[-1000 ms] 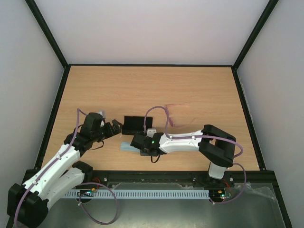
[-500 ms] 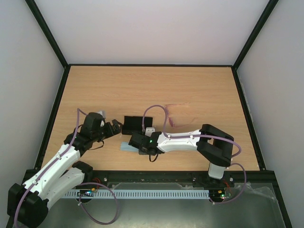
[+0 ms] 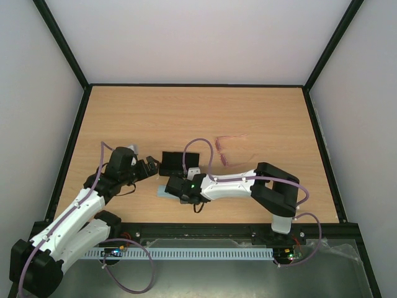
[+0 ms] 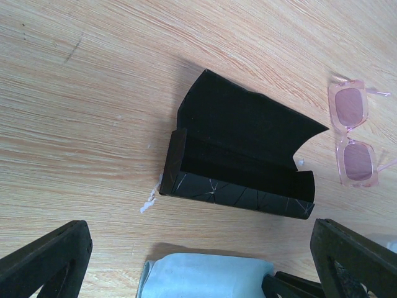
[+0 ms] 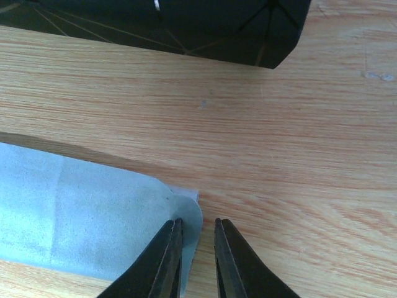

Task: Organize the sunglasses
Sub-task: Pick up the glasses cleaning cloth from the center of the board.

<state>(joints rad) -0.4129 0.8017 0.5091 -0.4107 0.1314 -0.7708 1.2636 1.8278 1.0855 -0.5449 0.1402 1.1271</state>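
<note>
The sunglasses [image 3: 226,149] [image 4: 353,139] lie on the wooden table [image 3: 260,118], well apart from both grippers. From the left gripper [image 3: 149,166] [image 4: 198,270] they sit ahead and past the far end of the black case [image 3: 173,162] [image 4: 239,167], on the side of that gripper's right finger; both pinkish lenses face up and the thin arms trail away from the case. They are near the case's end but do not touch it. From the right gripper [image 3: 169,186] [image 5: 193,248] they are off behind its wrist, beyond the arm's purple cable.

The case lies directly ahead of the left gripper, its lid folded back and the dark lining showing. The left gripper's jaws are spread as wide as they go, one finger at each lower corner of its wrist view, holding nothing.

The light blue cloth [image 3: 162,191] [image 4: 208,276] [image 5: 74,223] lies flat just on the gripper side of the case, apart from it by a strip of bare wood. The right gripper is down at the cloth's rounded end. Its fingertips [image 5: 167,254] stand a narrow gap apart, one resting over the cloth, and the cloth's edge reaches into the gap with bare wood showing beside it. The case's corner lies ahead of these fingertips, clear of them.
</note>
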